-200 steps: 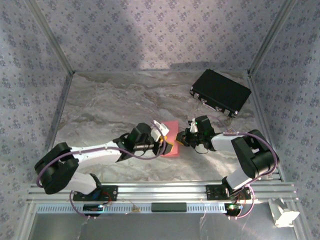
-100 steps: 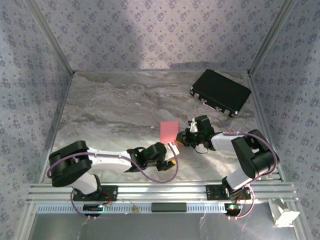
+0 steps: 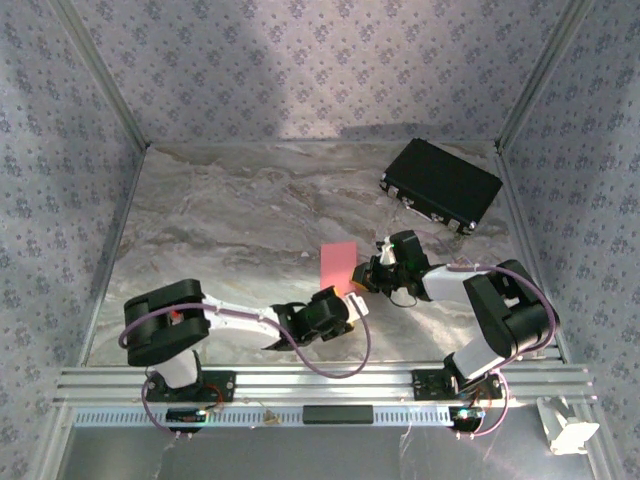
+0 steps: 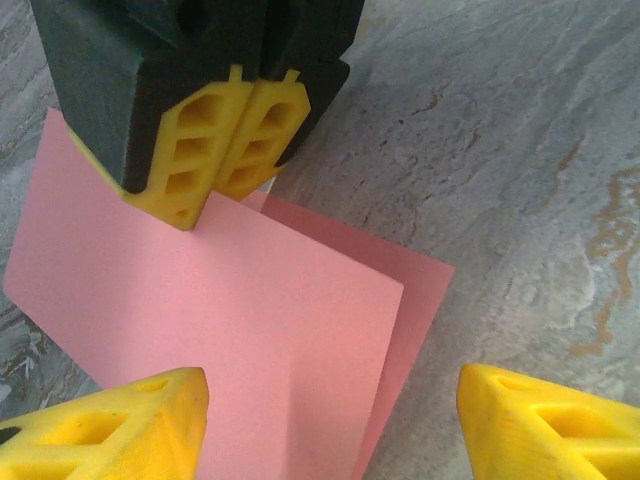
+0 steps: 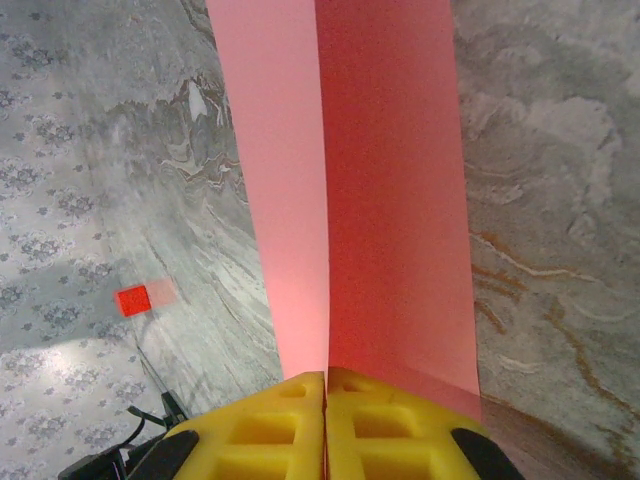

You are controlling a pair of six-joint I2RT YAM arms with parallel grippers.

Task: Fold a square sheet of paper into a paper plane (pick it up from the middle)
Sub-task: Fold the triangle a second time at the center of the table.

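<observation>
The right claw (image 5: 326, 385) is pinched fully shut on the middle of one long edge of the paper. The paper (image 5: 350, 180), a pink sheet folded in two, runs straight out ahead of its fingertips. This grip likely pins the fold and steadies the sheet for the other arm. The left claw (image 4: 335, 415) stands wide open and holds nothing. One end of the paper lies ahead of it, between its tips, so it is probably lining up for the next fold. Well beyond the right claw, a black case (image 3: 442, 184) lies closed on the table (image 3: 220, 220); its contents cannot be seen.
</observation>
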